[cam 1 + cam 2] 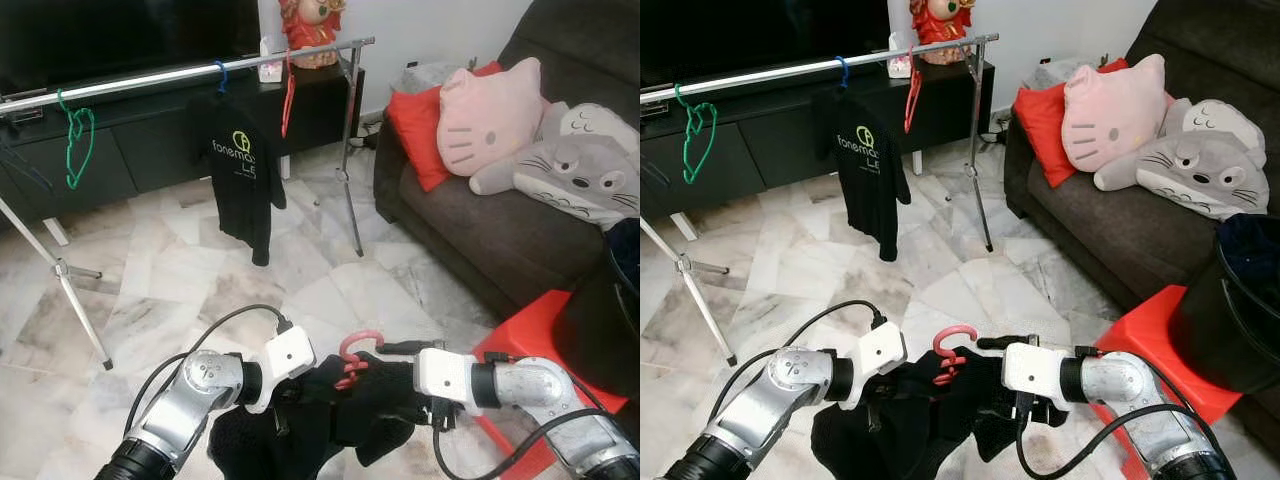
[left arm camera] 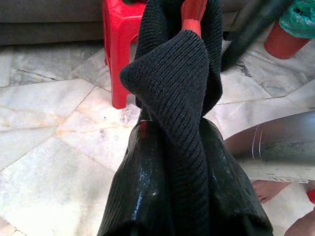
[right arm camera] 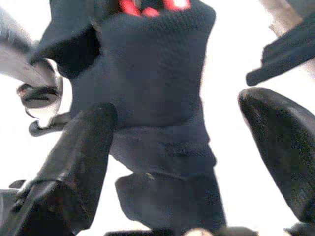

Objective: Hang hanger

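A pale marble-tiled floor runs back to a low black TV cabinet under a dark television screen against a white wall. To the right stands a dark grey sofa bearing a red cushion, a pink cat-face pillow and a grey plush. A red plastic stool sits before the sofa.

You get sharp, evenly lit head views, with soft glare on the marble floor. Your left wrist view is bright and crisp on the knit garment. Your right wrist view is blurred, its background blown out white.
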Motion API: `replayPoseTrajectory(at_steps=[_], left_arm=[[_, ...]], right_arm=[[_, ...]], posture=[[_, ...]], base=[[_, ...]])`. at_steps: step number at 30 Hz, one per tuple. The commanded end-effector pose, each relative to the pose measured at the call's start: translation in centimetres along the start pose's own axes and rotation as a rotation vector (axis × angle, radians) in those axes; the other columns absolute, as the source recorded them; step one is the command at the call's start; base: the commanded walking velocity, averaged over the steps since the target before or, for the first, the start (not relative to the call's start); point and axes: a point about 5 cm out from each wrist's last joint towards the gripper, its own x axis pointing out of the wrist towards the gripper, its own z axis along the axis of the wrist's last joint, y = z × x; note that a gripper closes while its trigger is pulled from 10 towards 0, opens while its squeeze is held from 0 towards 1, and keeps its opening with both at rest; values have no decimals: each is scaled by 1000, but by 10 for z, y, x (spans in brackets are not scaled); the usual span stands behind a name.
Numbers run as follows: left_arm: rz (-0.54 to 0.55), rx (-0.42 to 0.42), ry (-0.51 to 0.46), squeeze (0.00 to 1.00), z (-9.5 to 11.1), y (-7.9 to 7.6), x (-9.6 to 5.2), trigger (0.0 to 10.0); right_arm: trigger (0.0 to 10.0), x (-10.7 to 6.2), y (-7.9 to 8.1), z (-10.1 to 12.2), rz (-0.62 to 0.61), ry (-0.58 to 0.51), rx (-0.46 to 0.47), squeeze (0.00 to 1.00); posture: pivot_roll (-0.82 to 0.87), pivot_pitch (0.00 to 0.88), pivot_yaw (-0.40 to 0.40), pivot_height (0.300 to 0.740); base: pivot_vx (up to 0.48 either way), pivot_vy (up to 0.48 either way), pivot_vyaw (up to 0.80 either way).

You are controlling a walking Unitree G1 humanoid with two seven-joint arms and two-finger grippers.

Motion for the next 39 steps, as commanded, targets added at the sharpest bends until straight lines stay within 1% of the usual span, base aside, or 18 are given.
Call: replayPoseTrajectory(at_steps=[1, 3, 4, 5, 6, 7, 15, 16, 17, 18, 19, 20, 21, 22, 27, 32, 36, 39], left_arm=[[31, 29, -25, 0, 4, 4, -4, 0], [41, 33, -25, 0, 4, 5, -4, 0], [67, 37, -30, 0, 3, 7, -5, 0], [78, 36, -30, 0, 2, 7, -5, 0], [78, 35, -28, 0, 1, 7, -5, 0], [99, 41, -16, 0, -2, 7, -6, 0], [244, 40, 12, 0, -16, 14, -9, 0], [327, 39, 16, 0, -18, 20, -8, 902], [383, 43, 13, 0, -19, 24, -8, 2941], [418, 46, 11, 0, -19, 27, -8, 2941], [459, 45, 9, 0, -19, 30, -8, 4627], [556, 26, -2, 0, -19, 37, -9, 8980], [556, 26, -2, 0, -19, 37, -9, 8980], [640, 17, -15, 0, -18, 42, -10, 10000], [835, 14, -54, 0, -17, 53, -16, 10000], [920, -22, -70, 0, -22, 54, -19, 10000], [1046, -137, -89, 0, -34, 58, -25, 10000], [1091, -180, -91, 0, -39, 61, -31, 10000]], right_arm=[[10000, -4, -15, -7, -126, 68, -29, 1000], [10000, -5, -21, -10, -183, 97, -37, 1000], [10000, -8, -31, -15, -288, 131, -35, 831], [10000, -10, -38, -19, -371, 157, -9, 271], [10000, -11, -39, -21, -394, 163, 6, 271], [10000, -14, -43, -23, -449, 154, 39, 0], [10000, -18, -55, -25, -666, 89, 169, 0], [10000, -14, -53, -22, -667, 56, 183, 0], [10000, -12, -51, -20, -668, 30, 200, 0], [10000, -10, -50, -19, -671, 14, 212, 0], [10000, -9, -50, -17, -672, -1, 223, 0], [10000, -6, -48, -16, -681, -23, 249, 0], [10000, -6, -48, -16, -681, -23, 249, 0], [10000, -4, -45, -17, -697, -30, 278, 0], [10000, 2, -32, -32, -759, 7, 375, 0], [10000, 2, -20, -57, -881, 104, 523, 0], [10000, 5, 12, -93, -1011, 271, 799, 0], [10000, 8, 30, -104, -1034, 329, 915, 0]], posture=[[-138, 0, -32, 740], [-138, 0, -32, 740], [-138, 0, -32, 740], [-139, 0, -30, 740], [-139, 0, -30, 740], [-140, 0, -28, 740], [-137, 0, -21, 740], [-133, 0, -19, 740], [-133, 0, -18, 740], [-133, 0, -18, 740], [-134, 0, -17, 740], [-134, 0, -16, 740], [-134, 0, -16, 740], [-134, 0, -16, 740], [-133, 0, -14, 740], [-135, 0, -7, 740], [-143, 0, 24, 740], [-143, 0, 32, 740]], base=[[0, 0, 0], [0, 0, 0], [0, 0, 0], [0, 0, 0], [0, 0, 0], [0, 0, 0], [0, 0, 0], [0, 0, 0], [0, 0, 0], [0, 0, 0], [0, 0, 0], [0, 0, 0], [0, 0, 0], [0, 0, 0], [0, 0, 0], [0, 0, 0], [0, 0, 0], [0, 0, 0]])
